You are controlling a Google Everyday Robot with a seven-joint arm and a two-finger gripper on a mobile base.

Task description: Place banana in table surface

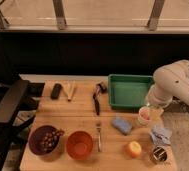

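The banana (68,92), pale cream and slightly curved, lies on the wooden table surface (78,112) at the back left, just right of a small black block (56,90). My white arm (174,82) comes in from the right. Its gripper (146,113) hangs high over the table by the front right corner of the green tray (130,90), far to the right of the banana. A pale pinkish object sits right at the gripper; I cannot tell whether it is held.
A black brush (96,98), a fork (98,136), a blue sponge (121,125), a purple bowl of dark fruit (43,140), an orange bowl (80,145), a round yellow-orange fruit (134,149), a crumpled cloth (161,134) and a can (159,155) lie on the table. A black chair (8,107) stands left.
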